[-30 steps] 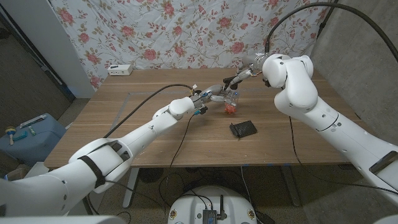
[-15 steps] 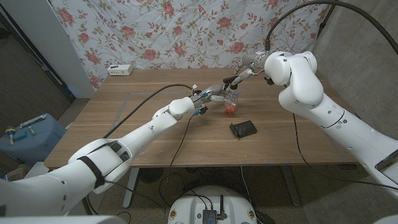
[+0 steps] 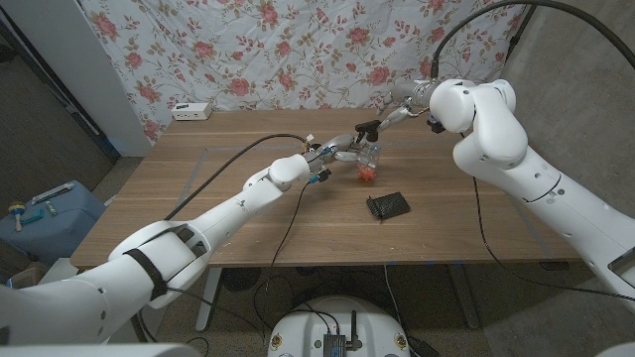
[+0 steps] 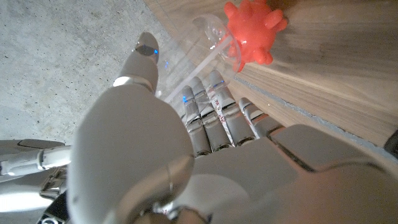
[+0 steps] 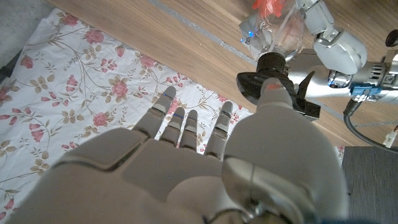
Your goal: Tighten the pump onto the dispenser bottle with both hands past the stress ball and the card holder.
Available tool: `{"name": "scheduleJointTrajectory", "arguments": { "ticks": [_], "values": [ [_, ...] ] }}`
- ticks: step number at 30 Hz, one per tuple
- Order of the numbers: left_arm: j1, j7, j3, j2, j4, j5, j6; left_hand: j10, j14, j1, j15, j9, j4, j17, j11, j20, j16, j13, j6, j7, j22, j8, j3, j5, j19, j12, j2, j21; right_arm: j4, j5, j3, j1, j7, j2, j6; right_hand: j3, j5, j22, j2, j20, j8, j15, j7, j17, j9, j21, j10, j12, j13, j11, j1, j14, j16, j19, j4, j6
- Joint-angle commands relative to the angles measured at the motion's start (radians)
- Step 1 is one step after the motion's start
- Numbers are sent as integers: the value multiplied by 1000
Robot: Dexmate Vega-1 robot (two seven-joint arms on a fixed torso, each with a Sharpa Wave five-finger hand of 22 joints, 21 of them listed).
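Pump (image 5: 268, 79) looks light, rigid; right hand (image 3: 382, 121) is open near it at twelve o'clock of the slick clear bottle (image 3: 371, 153); left hand (image 3: 337, 153) grips the body.

A rectangular wooden table (image 3: 248, 213) stands against a floral-print fabric backdrop (image 3: 298, 50) hung behind its far edge. A white power strip (image 3: 192, 111) lies at the far left corner of the table. A grey wall (image 3: 575, 69) rises at right. A blue case (image 3: 45, 216) sits on the floor at left.
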Motion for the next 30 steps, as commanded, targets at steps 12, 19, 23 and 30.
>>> {"name": "scheduleJointTrajectory", "arguments": {
  "ticks": [12, 19, 23, 30],
  "values": [
    [78, 79, -41, 59, -151, -11, 79, 12, 5, -58, -54, 3, 98, 3, -4, -51, 1, -1, 65, 0, 3, 7, 102, 5, 5, 4, 98, 0, 26, 439, 126, -75, -339, -65, -80, 12, -19, 2, 35, -29, -1, -5, 5, 2, -3, 11, 10, 8, -2, -6, -7, -1, 14, 24, 6, -40],
    [118, 120, -60, 89, -230, -12, 122, 10, 5, -61, -52, 3, 99, 3, -1, -46, 1, -2, 64, 0, 3, 6, 101, 4, 4, 3, 97, -1, 45, 600, 171, -129, -517, -75, -51, -5, -43, 2, 36, -42, -2, -18, 11, 0, -5, 12, 16, 8, -8, -9, -52, -1, 14, 38, 27, -62],
    [140, 139, -72, 102, -268, -21, 142, 7, 6, -62, -51, 3, 99, 3, -1, -46, 1, -3, 64, 1, 3, 6, 101, 4, 5, 1, 97, -1, 63, 692, 191, -153, -597, -81, -25, -22, -62, 2, 41, -50, 1, -27, 12, 0, -6, 10, 24, 8, -12, -6, -104, 1, 16, 42, 55, -69],
    [175, 160, -93, 108, -299, -54, 157, 2, 2, -64, -53, 3, 98, 2, -3, -43, -2, -5, 57, 5, 3, 2, 100, 4, 5, -2, 93, 0, 96, 809, 198, -179, -729, -83, 11, -37, -83, 3, 58, -74, -7, -43, 6, 1, -8, 5, 30, 7, -15, -12, -162, -2, 15, 36, 89, -111]
  ]
}}
